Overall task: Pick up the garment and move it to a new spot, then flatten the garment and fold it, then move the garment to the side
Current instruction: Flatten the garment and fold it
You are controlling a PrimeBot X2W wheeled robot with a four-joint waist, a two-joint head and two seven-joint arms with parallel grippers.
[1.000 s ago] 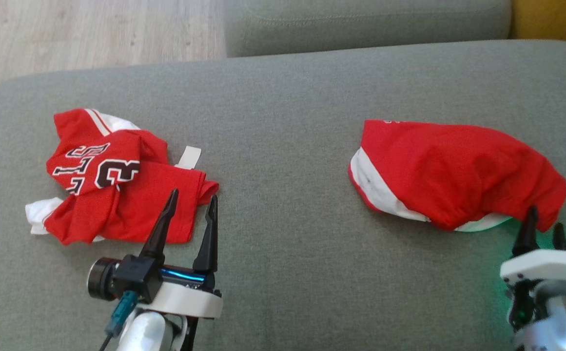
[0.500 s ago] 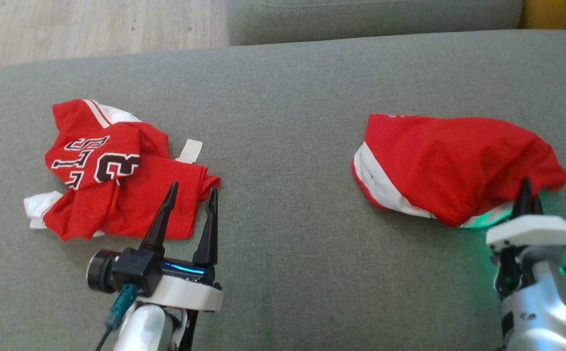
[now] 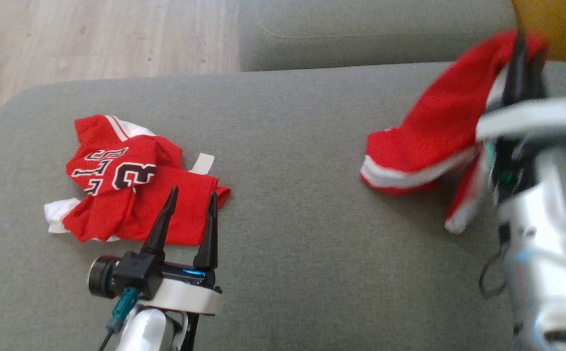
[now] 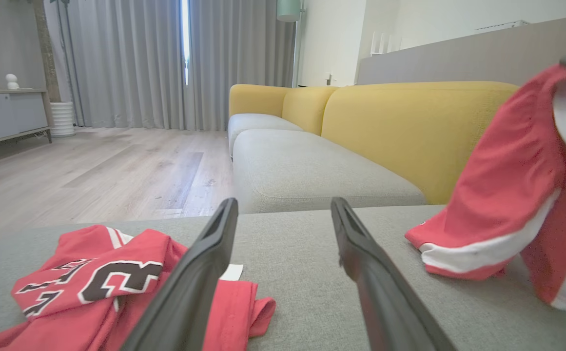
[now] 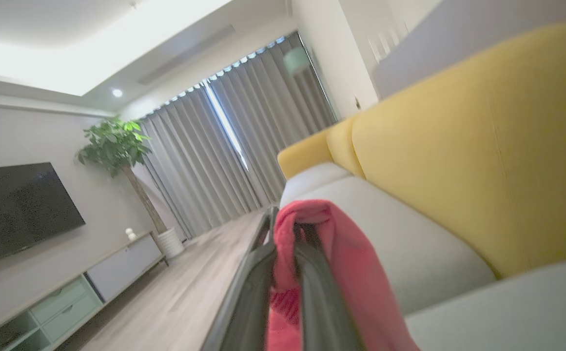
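Note:
A red garment with white trim [image 3: 434, 131] hangs from my right gripper [image 3: 521, 41], which is raised at the far right and shut on the cloth's upper edge. The garment's lower end still rests on the grey cushion [image 3: 302, 234]. In the right wrist view the red cloth [image 5: 346, 273] is pinched between the fingers of that gripper [image 5: 287, 231]. The left wrist view shows the hanging garment [image 4: 507, 185] at the right. My left gripper [image 3: 193, 193] stands open and low, its tips just over the near edge of a crumpled red numbered jersey [image 3: 126, 180].
The numbered jersey [image 4: 92, 287] lies left of my open left gripper [image 4: 283, 204]. A second grey cushion [image 3: 370, 29] lies beyond the near one, with a yellow sofa back [image 4: 409, 131] on the right. Wooden floor [image 3: 92, 39] runs past the cushion's far left edge.
My right gripper closed on the garment's near edge and rose up and away, lifting most of it off the cushion. The head camera shifted slightly. The left gripper stayed in place.

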